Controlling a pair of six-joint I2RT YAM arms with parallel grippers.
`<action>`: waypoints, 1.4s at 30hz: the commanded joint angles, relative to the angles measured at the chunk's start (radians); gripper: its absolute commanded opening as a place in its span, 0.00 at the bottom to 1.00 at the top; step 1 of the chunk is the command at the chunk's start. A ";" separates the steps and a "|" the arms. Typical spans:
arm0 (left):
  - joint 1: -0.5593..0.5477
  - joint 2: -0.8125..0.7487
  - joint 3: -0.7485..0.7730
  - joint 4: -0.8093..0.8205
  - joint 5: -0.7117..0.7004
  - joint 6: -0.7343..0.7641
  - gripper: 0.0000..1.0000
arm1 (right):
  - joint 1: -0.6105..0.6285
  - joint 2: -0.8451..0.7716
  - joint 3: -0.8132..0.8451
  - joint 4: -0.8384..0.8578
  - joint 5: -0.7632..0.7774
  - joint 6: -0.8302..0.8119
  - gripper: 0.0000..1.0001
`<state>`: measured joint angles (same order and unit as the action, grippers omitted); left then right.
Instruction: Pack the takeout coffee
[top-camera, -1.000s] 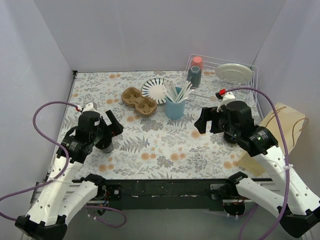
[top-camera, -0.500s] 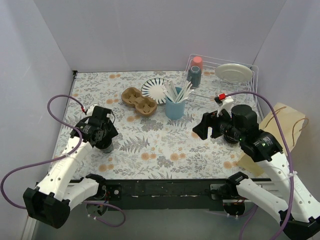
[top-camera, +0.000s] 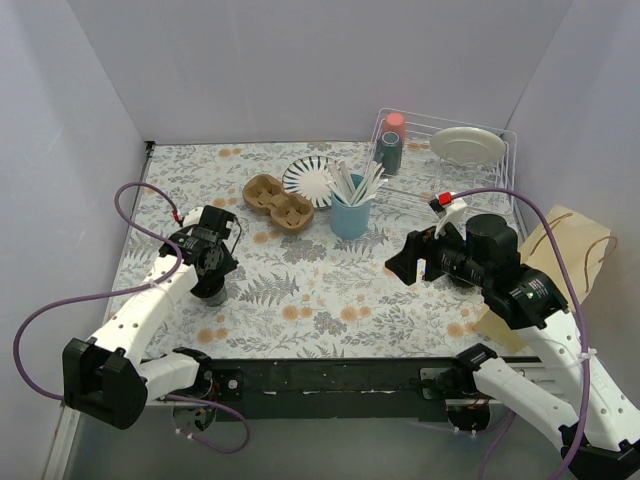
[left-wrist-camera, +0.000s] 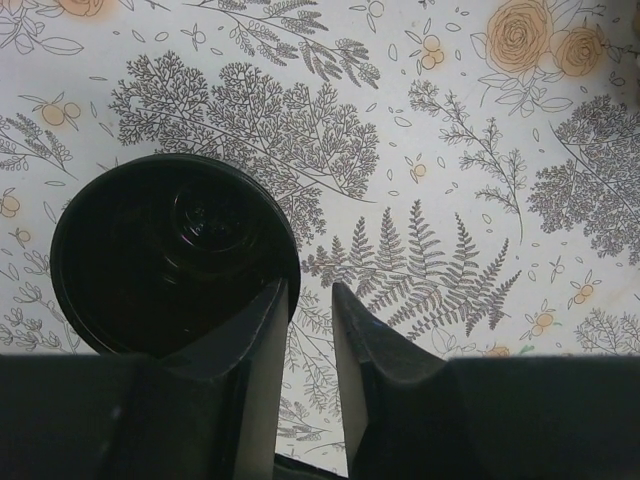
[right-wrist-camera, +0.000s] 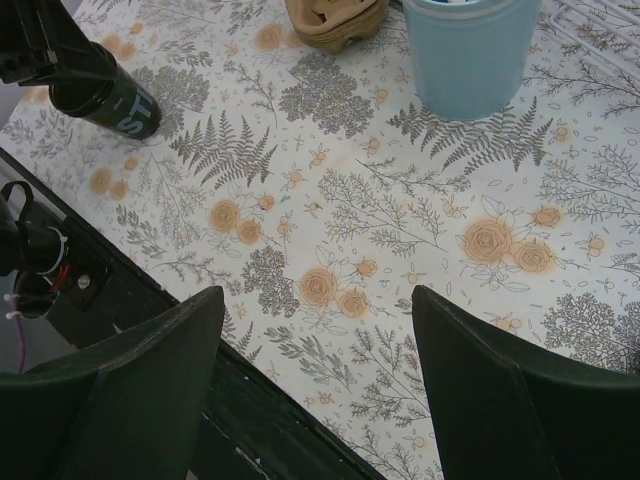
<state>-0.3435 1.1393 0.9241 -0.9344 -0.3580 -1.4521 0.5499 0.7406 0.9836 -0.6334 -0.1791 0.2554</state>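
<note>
The takeout coffee cup (top-camera: 211, 291) is dark with an open top and stands upright at the table's left. From above in the left wrist view, the cup's open top lies just left of my left gripper (left-wrist-camera: 308, 290). The left finger overlaps the cup's right rim; the jaws stand a narrow gap apart with only tablecloth between them. My left gripper (top-camera: 212, 264) hovers over the cup. My right gripper (top-camera: 404, 262) hangs open over the table's right half, holding nothing. Its wrist view shows the gripper (right-wrist-camera: 318, 295) above bare cloth, and the cup (right-wrist-camera: 105, 95) far left.
A brown cardboard cup carrier (top-camera: 278, 200) lies at the back centre beside a striped plate (top-camera: 308, 178). A blue cup of stirrers (top-camera: 350, 213) stands to its right. A wire rack (top-camera: 500, 180) holds a plate, a red cup and a dark grey-green cup. A paper bag (top-camera: 560, 250) sits off the right edge.
My left gripper has closed from wide open to a narrow gap and shifted slightly over the cup. The right gripper has narrowed a little and barely moved.
</note>
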 joint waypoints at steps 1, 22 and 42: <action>0.000 -0.003 -0.005 0.039 -0.033 0.001 0.20 | -0.002 -0.015 0.013 0.012 -0.010 -0.013 0.83; 0.000 0.053 0.016 0.029 -0.081 0.027 0.00 | -0.002 -0.023 0.020 -0.023 0.039 -0.036 0.83; -0.002 0.020 0.047 0.008 -0.101 0.075 0.07 | -0.002 -0.020 0.015 -0.028 0.036 -0.025 0.83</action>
<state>-0.3435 1.1957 0.9363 -0.9272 -0.4377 -1.3941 0.5499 0.7265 0.9836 -0.6796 -0.1402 0.2321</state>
